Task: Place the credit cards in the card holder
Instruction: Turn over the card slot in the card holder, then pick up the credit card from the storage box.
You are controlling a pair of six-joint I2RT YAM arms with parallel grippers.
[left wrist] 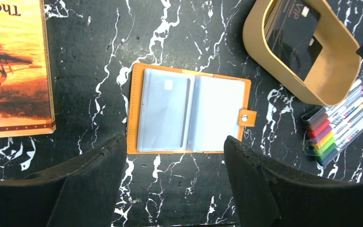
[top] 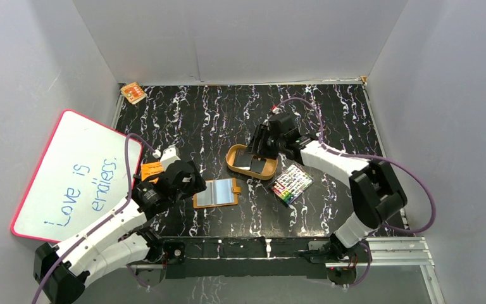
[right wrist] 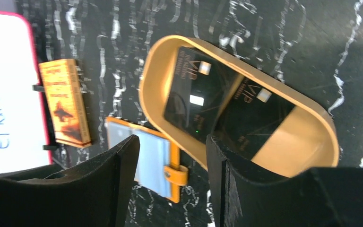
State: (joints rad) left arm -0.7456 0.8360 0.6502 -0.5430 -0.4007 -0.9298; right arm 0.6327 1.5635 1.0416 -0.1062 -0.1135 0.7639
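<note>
The card holder lay opened flat on the counter, just ahead of the left hand, whose fingers stood wide apart and held nothing. Two credit cards lay overlapping inside the tan oval tray near the holder, with a pack of markers on the tray's other side. The right hand hovered over the tray, its fingers spread and empty.
</note>
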